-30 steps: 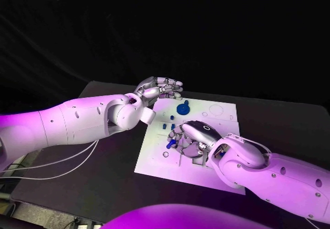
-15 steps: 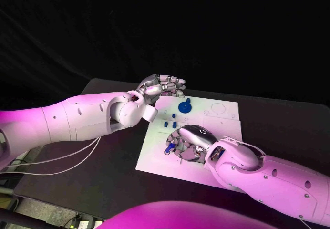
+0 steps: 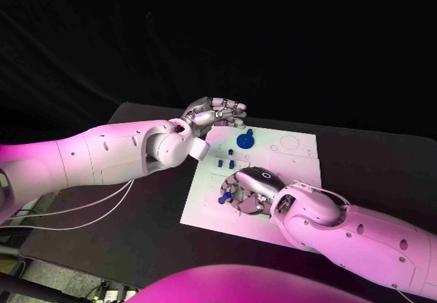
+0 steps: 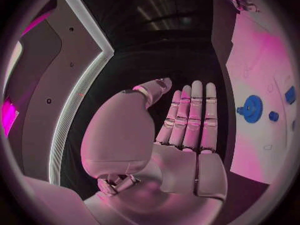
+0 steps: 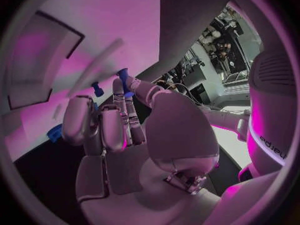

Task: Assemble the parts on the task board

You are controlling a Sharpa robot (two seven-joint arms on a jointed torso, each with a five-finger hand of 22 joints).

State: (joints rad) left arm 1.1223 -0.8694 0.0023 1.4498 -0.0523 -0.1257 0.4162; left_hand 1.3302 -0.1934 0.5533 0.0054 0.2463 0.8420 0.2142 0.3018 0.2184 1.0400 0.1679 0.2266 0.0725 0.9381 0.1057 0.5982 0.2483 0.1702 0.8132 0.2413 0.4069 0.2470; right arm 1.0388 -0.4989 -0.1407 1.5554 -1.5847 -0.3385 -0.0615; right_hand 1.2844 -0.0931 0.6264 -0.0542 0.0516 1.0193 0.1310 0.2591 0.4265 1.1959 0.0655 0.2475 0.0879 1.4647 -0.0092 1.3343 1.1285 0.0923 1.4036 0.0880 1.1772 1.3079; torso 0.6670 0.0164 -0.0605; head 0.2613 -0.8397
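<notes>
The white task board [image 3: 208, 211] lies mid-table. My right hand [image 3: 251, 189] hangs well above its middle, and a small blue part [image 3: 224, 197] shows at its fingertips. In the right wrist view that blue part [image 5: 123, 75] sits pinched between thumb and a finger, well above the board [image 5: 112, 15]. A blue gear [image 3: 245, 140] stands near the board's far edge, with small blue parts [image 3: 224, 164] just nearer than it. My left hand [image 3: 216, 114] hovers at the board's far left corner, fingers stretched out and holding nothing. The left wrist view shows the left hand [image 4: 187, 120] and the gear [image 4: 252, 108].
The black table [image 3: 136, 221] surrounds the board, with bare room to its left and right. White cables [image 3: 82, 214] hang off the table's left edge under my left arm. A shallow recess [image 5: 44, 60] in the board lies beside the right hand.
My right hand has slid a little toward the board's near side, carrying the blue part with it. The left hand has hardly moved.
</notes>
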